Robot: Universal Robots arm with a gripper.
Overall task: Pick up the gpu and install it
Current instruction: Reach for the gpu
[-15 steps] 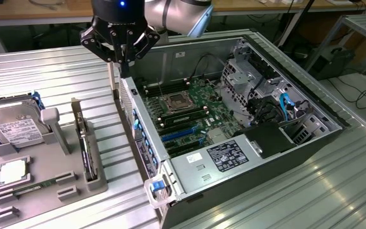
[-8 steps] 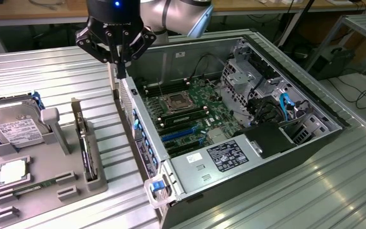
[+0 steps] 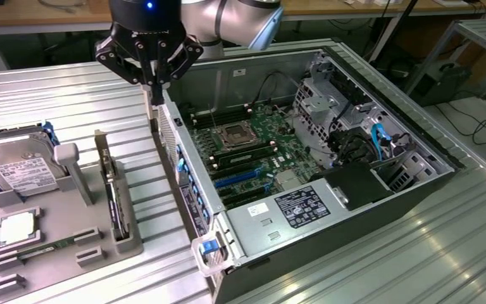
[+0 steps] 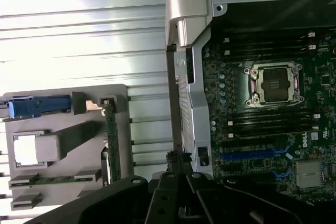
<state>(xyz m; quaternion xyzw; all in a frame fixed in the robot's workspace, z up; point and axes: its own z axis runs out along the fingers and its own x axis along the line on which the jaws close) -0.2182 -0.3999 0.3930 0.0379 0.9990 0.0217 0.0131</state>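
Evidently nothing is gripped yet: the gripper hangs with jaws pinched shut and empty over the open computer case's side wall. Beside the jaws and lower, the gpu stands on edge in a grey holder, probably so its top edge can be pinched.

Read nothing for certain. Saw dense dark print on the white label of the hard drive, too fine to make out. Saw small print on the dark-and-white label atop the silver power supply box inside the computer case, likewise illegible. Noted short white lettering on the motherboard near the blue slots, turned sideways; perhaps a brand mark, letters not made out.
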